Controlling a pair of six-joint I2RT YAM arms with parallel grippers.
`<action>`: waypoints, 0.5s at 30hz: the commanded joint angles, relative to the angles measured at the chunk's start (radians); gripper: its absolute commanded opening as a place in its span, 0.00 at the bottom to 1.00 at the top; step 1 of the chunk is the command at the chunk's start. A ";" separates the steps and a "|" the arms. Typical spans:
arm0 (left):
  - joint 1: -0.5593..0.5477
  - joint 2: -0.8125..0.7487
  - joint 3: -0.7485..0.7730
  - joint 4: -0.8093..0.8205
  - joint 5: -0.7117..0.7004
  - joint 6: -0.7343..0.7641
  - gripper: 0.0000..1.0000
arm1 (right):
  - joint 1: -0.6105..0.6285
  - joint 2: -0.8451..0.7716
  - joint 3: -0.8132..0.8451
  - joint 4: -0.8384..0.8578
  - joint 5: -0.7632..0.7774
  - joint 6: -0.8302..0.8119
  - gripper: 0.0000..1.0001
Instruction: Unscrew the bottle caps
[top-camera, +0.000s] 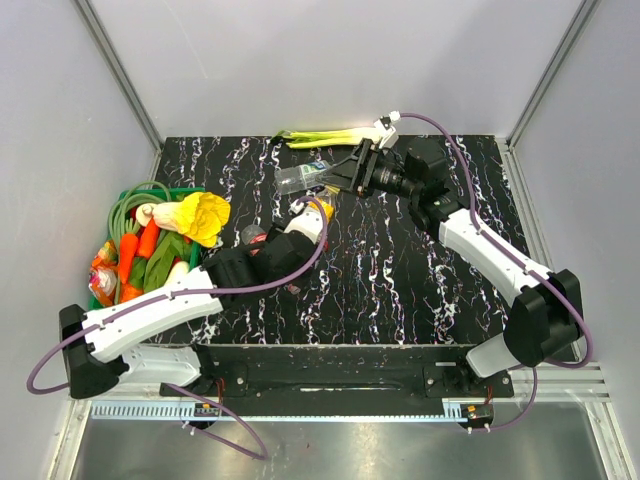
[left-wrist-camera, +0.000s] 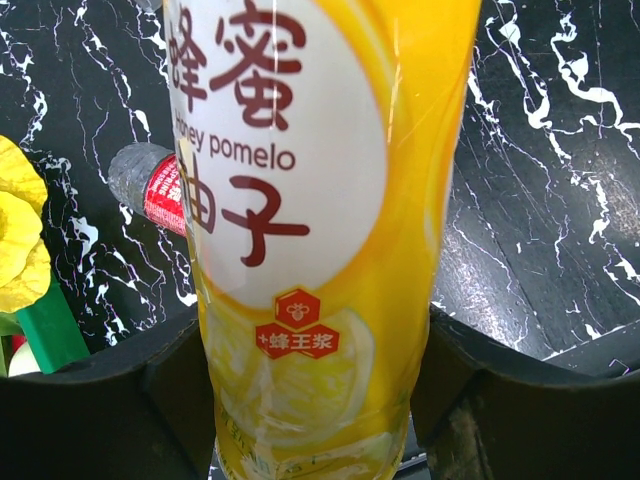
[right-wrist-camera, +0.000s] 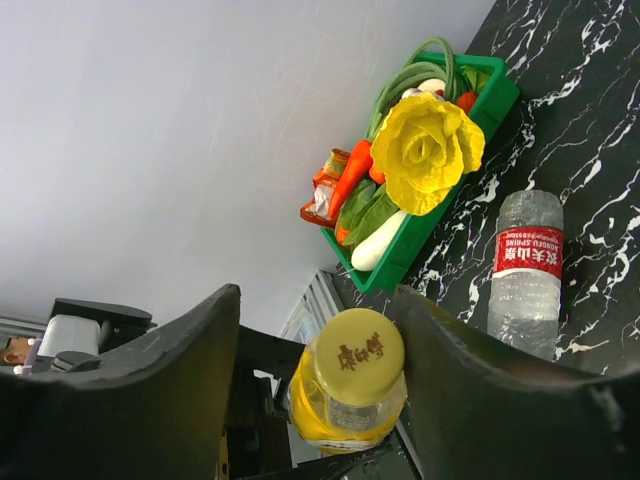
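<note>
Bottles: three. One juice bottle (left-wrist-camera: 300, 250), one red-labelled bottle (right-wrist-camera: 527, 272), one clear bottle (top-camera: 298, 180).
Left gripper (left-wrist-camera: 315, 335) clamps juice bottle; right gripper (right-wrist-camera: 315, 300) jaws apart, flanking one yellow cap (right-wrist-camera: 357, 357).

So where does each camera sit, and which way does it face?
Top external: above and behind the bases, looking down on the table; left arm and right arm show.
Left wrist: on the left arm, facing the juice bottle; its fingers flank it.
Right wrist: on the right arm, facing the yellow cap and basket; its fingers show.
Shared: both wrist views show the red-labelled bottle.
</note>
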 joint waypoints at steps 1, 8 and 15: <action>-0.005 0.010 0.018 0.013 -0.025 0.001 0.34 | 0.010 -0.022 0.017 0.087 -0.022 0.025 0.69; -0.008 0.012 0.013 0.013 -0.035 0.004 0.34 | 0.010 -0.014 0.024 0.058 -0.014 0.028 0.39; -0.008 0.016 0.010 0.013 -0.042 0.012 0.34 | 0.010 -0.005 0.024 0.047 -0.013 0.018 0.03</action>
